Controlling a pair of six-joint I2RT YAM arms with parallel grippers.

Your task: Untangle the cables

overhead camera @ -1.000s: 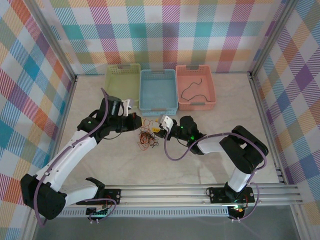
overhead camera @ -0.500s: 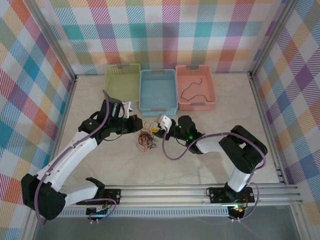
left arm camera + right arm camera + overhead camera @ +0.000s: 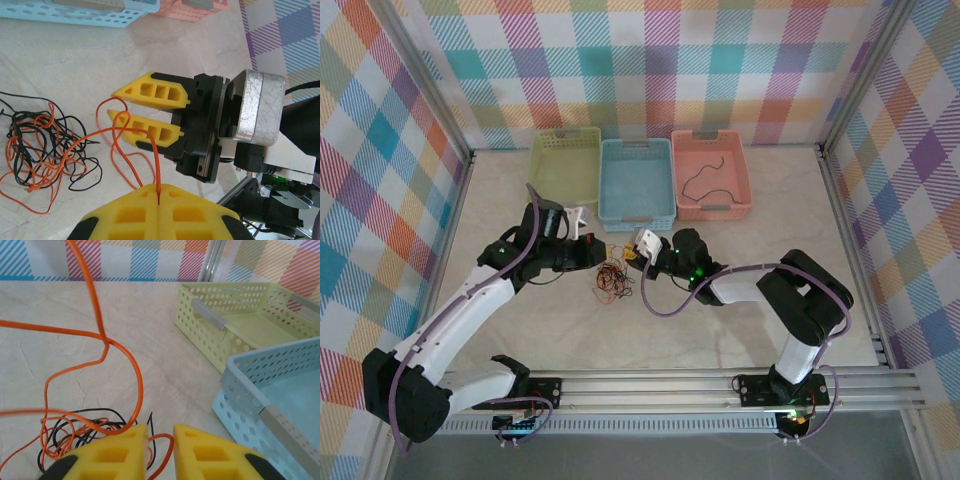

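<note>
Left gripper [image 3: 158, 194] is pressed together on a red-orange cable [image 3: 156, 172]. Right gripper [image 3: 160, 430] is narrowly spread, with an orange loop in the gap. Tangled cables [image 3: 613, 278] lie on the table [image 3: 740, 290], near the bare green basket [image 3: 566, 133] and blue basket [image 3: 636, 145]. The pink basket [image 3: 710, 136] holds one dark cable [image 3: 705, 176].
</note>
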